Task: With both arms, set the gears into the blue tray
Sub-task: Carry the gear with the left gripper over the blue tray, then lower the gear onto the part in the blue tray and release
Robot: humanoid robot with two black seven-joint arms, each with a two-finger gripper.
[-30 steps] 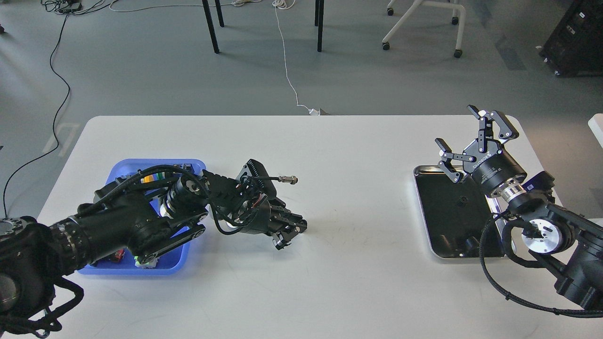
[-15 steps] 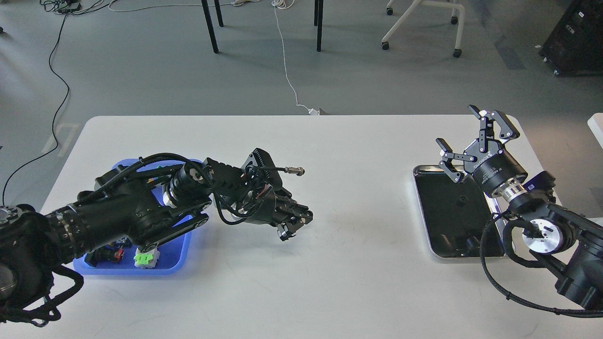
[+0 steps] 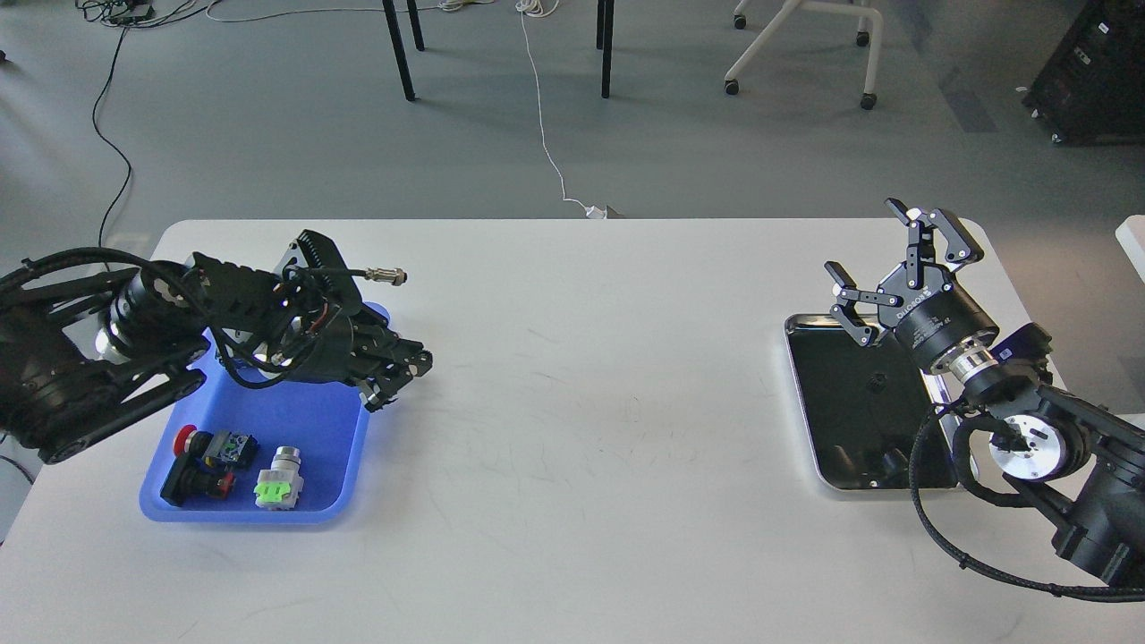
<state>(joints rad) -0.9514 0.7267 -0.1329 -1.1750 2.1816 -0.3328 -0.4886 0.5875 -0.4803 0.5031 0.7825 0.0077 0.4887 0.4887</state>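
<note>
Looking down from the head camera, I start nearest me, where the bright blue rectangular plastic tray with rounded corners (image 3: 315,440) sits at the left of the white bench (image 3: 581,429). Along its near side lie coloured push-button switches: a red-capped one (image 3: 202,452) and a green-and-silver one (image 3: 279,478). No gear shows among them.

Just beyond, my left claw (image 3: 394,380) is at the tray's right rim, fingertips tilted down toward the bench. Its fingers are dark and bunched, so I cannot tell whether they are parted or pinched, or whether a gear sits between them. I judge it is moving up and leftward over the tray.

Across the bench at the right lies the silver-rimmed metal tray with a black inside (image 3: 809,465). One tiny black toothed ring with a centre hole, a gear (image 3: 878,380), rests on the dark floor of that tray, hard to pick out against it. A second gear I cannot find.

Farthest off, my right claw (image 3: 886,259) hovers above the metal tray's far corner, fingers spread wide and empty, idle and pointing level, away from that gear.
</note>
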